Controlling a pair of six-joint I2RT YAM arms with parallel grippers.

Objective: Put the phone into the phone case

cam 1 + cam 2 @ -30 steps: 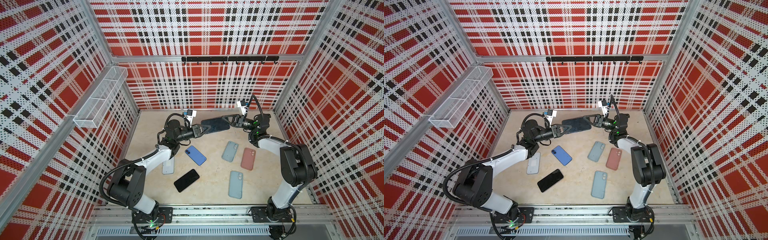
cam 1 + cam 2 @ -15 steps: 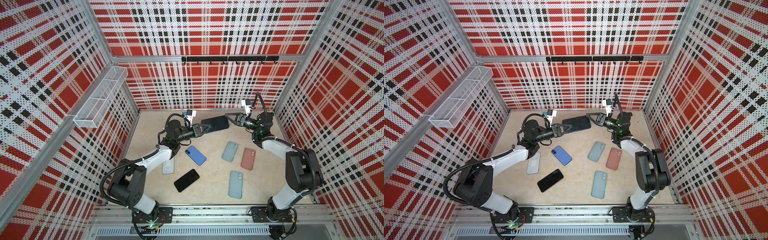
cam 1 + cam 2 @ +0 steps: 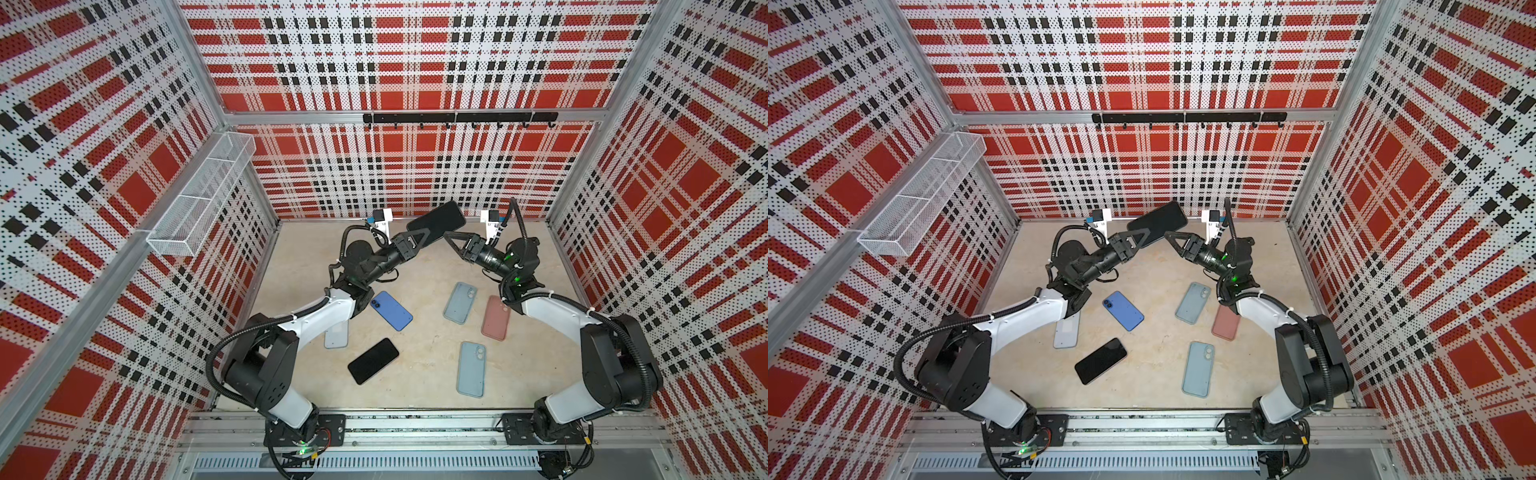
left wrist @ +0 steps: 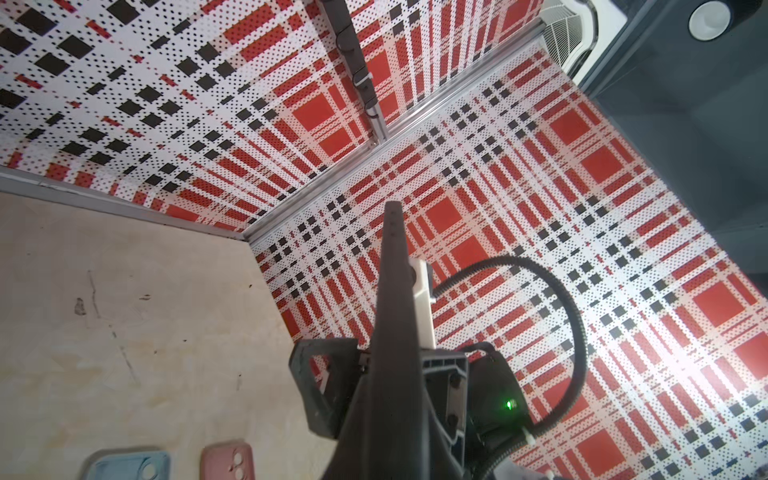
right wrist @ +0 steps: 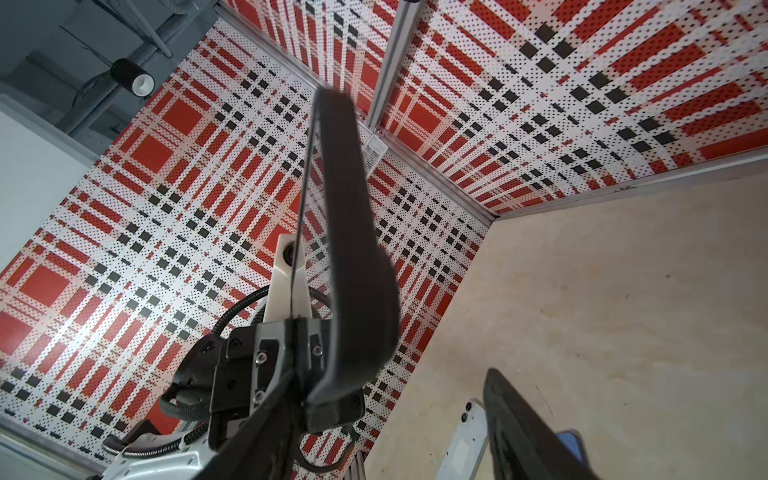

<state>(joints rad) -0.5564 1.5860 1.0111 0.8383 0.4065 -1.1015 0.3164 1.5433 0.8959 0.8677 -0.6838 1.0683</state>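
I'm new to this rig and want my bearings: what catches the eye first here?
The left gripper holds a dark phone raised above the back of the table, with the right gripper open close beside it. Loose on the table lie a black phone, a blue phone, a pink case and two light-blue cases.

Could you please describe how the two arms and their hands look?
Both arms are white links with black joints; black ribbed cables loop beside them. The left hand and the right hand have black triangular fingers and white camera mounts. Green lights glow.
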